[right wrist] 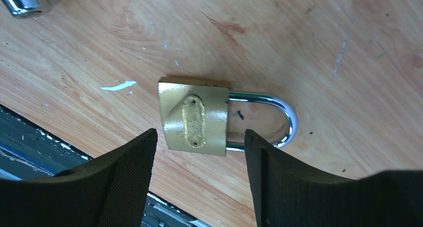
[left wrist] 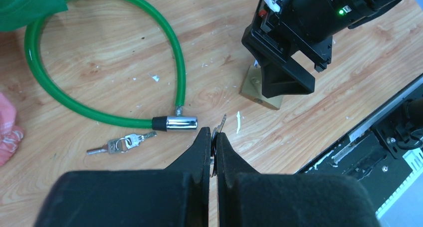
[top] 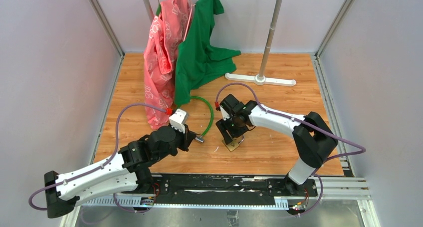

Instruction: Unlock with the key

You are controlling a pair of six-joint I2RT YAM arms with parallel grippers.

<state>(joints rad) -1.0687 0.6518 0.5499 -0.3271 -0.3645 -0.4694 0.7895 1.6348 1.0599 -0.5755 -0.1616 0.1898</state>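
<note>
Tabletop (right wrist: 349,47): wood grain under a satin sheen, scuffed, flecked with white.

Padlock (right wrist: 195,118): we note a brass-coloured metal body, dull and faintly brushed. Its shackle (right wrist: 291,118) is mirror-bright chrome.

Cable lock (left wrist: 180,72): glossy green plastic sheath, with a polished metal end barrel (left wrist: 178,122).

Bunch of keys (left wrist: 122,143): silvery metal, duller than the barrel.

Key (left wrist: 221,124): thin silvery metal, its edge catching light.

Right gripper (right wrist: 199,132): fingers (right wrist: 124,187) matt black, and we see fine cross-hatching on the pads. Left gripper (left wrist: 213,137): the same matt black.

Pink garment (top: 162,52) and green garment (top: 202,52): soft matt cloth.
</note>
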